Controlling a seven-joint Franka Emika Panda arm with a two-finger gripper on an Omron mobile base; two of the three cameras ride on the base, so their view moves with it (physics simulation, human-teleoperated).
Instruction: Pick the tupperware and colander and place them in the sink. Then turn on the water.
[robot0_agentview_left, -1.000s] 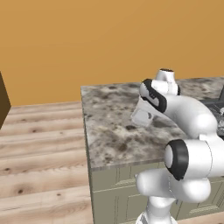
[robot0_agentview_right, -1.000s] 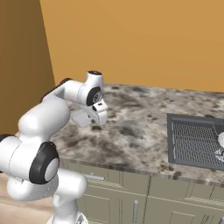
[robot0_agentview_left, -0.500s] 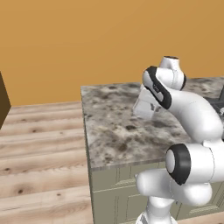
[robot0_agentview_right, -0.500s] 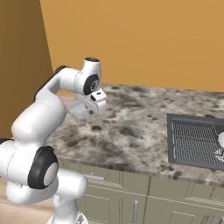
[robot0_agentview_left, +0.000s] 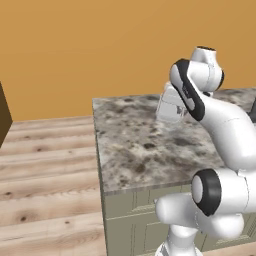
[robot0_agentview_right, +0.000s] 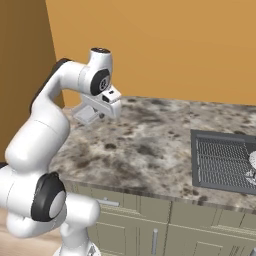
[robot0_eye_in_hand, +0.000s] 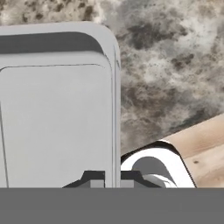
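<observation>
Item: we record the gripper (robot0_eye_in_hand: 112, 176), jaws pinched nearly together on the rim of the tupperware (robot0_eye_in_hand: 57, 118), which hangs lifted above the counter (robot0_agentview_left: 145, 150) near its left end. The sink (robot0_agentview_right: 225, 160) lies far right. We read no writing anywhere.

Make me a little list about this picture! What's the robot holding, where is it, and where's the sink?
held thing: tupperware
gripper: shut on the tupperware's rim
where: lifted above the counter, tilted
sink: to the robot's right, ribbed drainboard showing
colander: white edge at the sink's far right
water: none seen
</observation>
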